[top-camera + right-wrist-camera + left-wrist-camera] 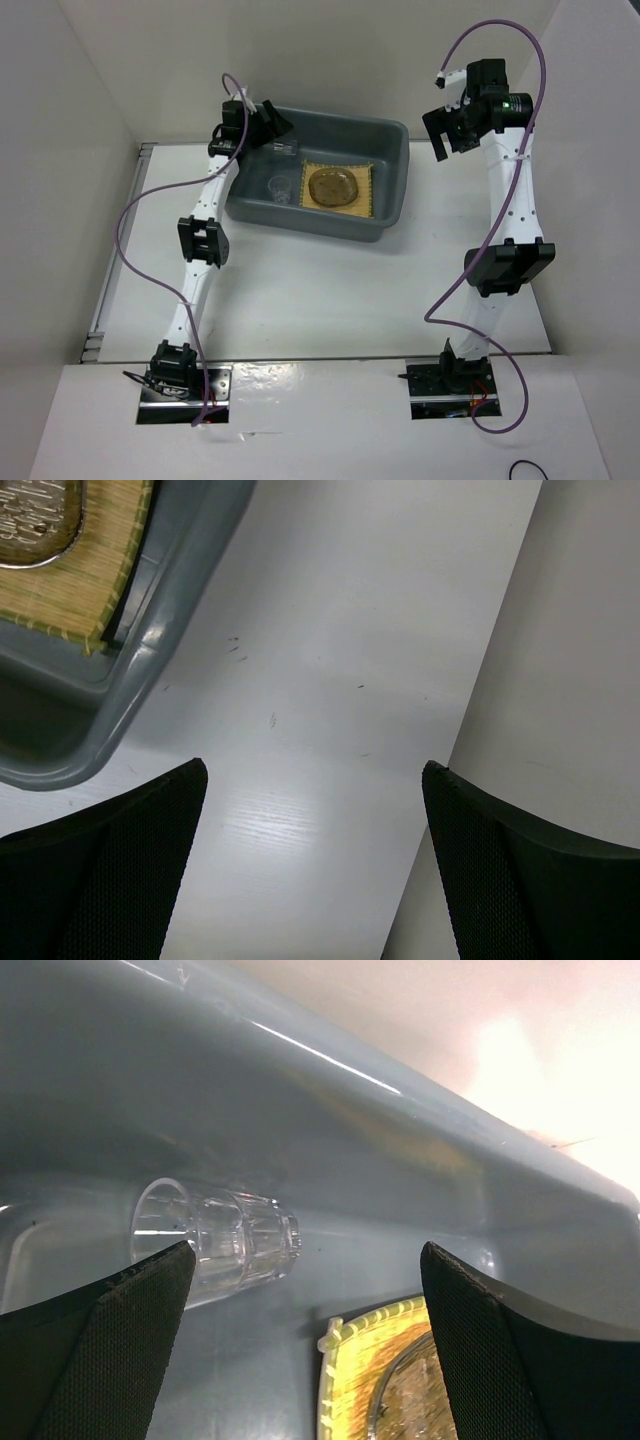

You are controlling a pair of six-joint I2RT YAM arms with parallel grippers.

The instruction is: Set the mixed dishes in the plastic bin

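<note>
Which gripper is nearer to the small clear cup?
Left. The left gripper hangs over the bin, just beside the cup; the right gripper is outside the bin, past its right end.

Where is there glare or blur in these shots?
Left wrist: top right corner blown out white above the bin wall; fingers blurred, cup fairly sharp. Right wrist: soft sheen on the table; fingers blurred. Top: even light, mild glare on the near ledge.

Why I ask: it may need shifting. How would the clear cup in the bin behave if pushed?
The cup appears to lie on its side, so it would probably roll across the bin floor. Its faceted clear wall looks smooth and hard, likely slippery, perhaps breakable.
</note>
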